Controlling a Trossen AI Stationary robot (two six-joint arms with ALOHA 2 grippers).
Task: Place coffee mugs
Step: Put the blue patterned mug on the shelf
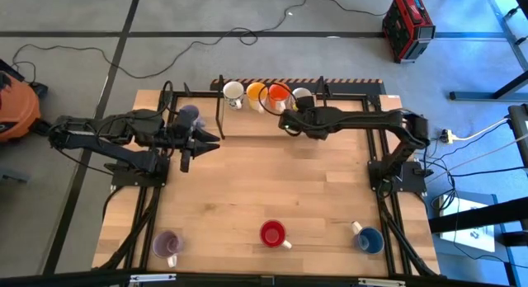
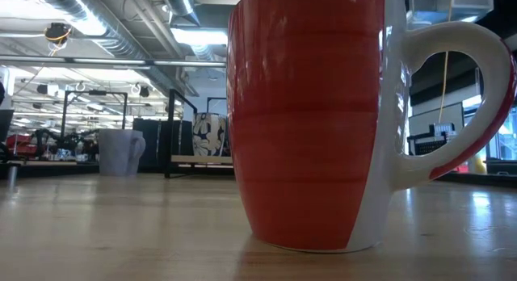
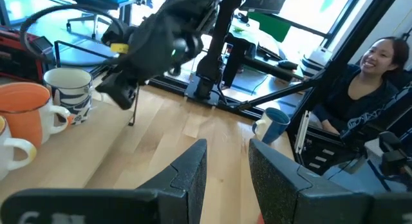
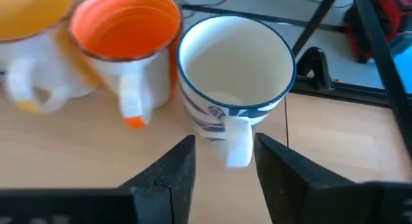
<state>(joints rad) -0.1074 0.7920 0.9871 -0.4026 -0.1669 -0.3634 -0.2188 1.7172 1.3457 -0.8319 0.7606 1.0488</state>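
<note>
Cream mug (image 4: 233,102) sits ahead of the right tool (image 4: 222,161), jaws spread round its handle; go in square, then pinch firmly. Left tool (image 3: 226,166) waits, released.

far edge: four mugs (image 1: 262,96) in a row | my right gripper (image 1: 286,120) just near of the row's right end mug (image 4: 235,89) | my left gripper (image 1: 200,144) left of the row | near edge: three mugs (image 1: 273,234) spread left, middle, right
</note>
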